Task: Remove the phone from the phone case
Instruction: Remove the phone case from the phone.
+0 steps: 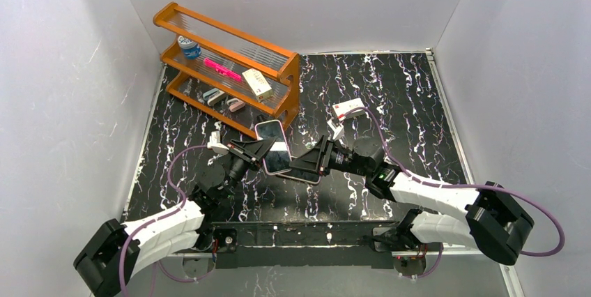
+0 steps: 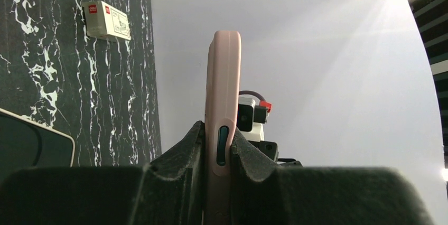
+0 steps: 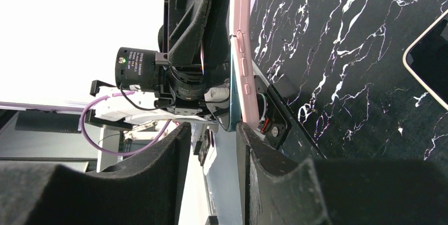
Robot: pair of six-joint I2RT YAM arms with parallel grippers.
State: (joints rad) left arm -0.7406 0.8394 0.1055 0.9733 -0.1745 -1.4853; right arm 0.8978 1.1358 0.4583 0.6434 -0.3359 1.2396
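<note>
Left gripper [image 2: 217,135] clamped the pink phone case [image 2: 224,77] edge-on above the tabletop [image 1: 390,102], the phone [image 1: 272,140] apparently seated inside it; right gripper [image 3: 213,130] stood open just beside the case's end. Risk: a hard pry could twist the case from the clamp, dropping both. Orange rack [image 1: 289,56] held a bottle [image 1: 188,47], pink marker [image 1: 221,69] and box [image 1: 256,83].

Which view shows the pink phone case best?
Left wrist: the phone case stands edge-on at centre, clamped in the left end effector. Right wrist shows its buttoned edge, cropped at the top. Top external shows mainly the phone inside it, small.
</note>
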